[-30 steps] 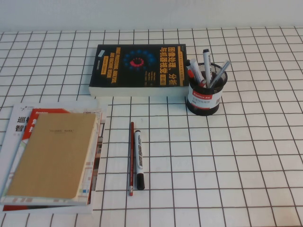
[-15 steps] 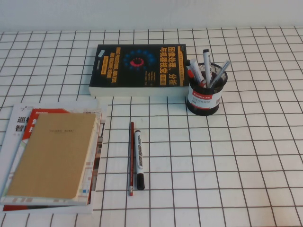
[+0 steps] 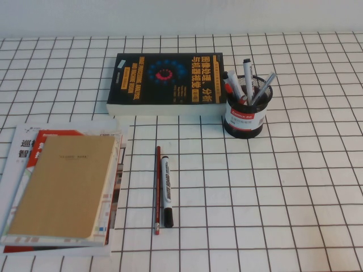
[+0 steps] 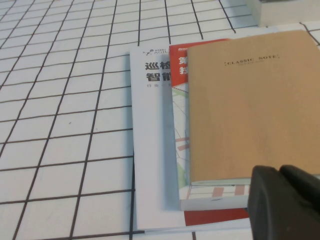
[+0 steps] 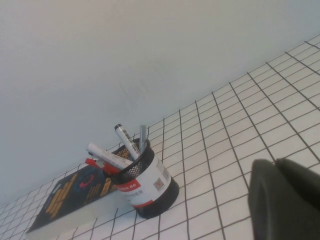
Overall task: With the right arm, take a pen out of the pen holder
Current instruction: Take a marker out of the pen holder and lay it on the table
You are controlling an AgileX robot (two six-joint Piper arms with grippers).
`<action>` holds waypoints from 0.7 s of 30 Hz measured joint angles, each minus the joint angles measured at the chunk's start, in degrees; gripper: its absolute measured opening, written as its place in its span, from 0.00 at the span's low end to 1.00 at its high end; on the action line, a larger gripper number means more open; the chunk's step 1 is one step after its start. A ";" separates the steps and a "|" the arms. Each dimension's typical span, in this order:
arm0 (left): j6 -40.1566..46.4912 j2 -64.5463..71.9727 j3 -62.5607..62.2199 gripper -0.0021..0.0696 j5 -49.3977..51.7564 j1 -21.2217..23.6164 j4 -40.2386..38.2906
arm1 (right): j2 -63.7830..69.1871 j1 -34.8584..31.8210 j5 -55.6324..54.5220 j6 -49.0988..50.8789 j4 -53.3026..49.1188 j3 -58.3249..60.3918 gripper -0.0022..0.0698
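Black mesh pen holder [image 3: 246, 120] stands beside a book [image 3: 164, 82]. Its tallest marker [image 3: 248, 76] looks light, stiff and slippery; grip the upper barrel. Right gripper [image 5: 278, 164], closed and empty, hovers well apart. Left gripper [image 4: 281, 171], closed, hangs over a notebook [image 4: 250, 105].

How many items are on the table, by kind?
Black mesh pen holder: 1
Pens and markers in the holder: 4
White marker lying loose: 1
Red pencil lying loose: 1
Black book: 1
Tan notebook: 1
Booklets showing beneath it: 2
Total: 11
Left gripper by the notebook; right gripper shut, apart from the holder.
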 joint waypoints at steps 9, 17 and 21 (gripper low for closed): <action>0.00 0.00 0.00 0.02 0.00 0.00 0.00 | 2.35 0.00 6.01 0.00 2.60 -3.00 0.01; 0.00 0.00 0.00 0.02 0.00 0.00 0.00 | 21.41 0.00 22.75 -4.19 0.70 -17.89 0.01; 0.00 0.00 0.00 0.02 0.00 0.00 0.00 | 31.30 0.00 25.83 -7.77 0.31 -23.39 0.01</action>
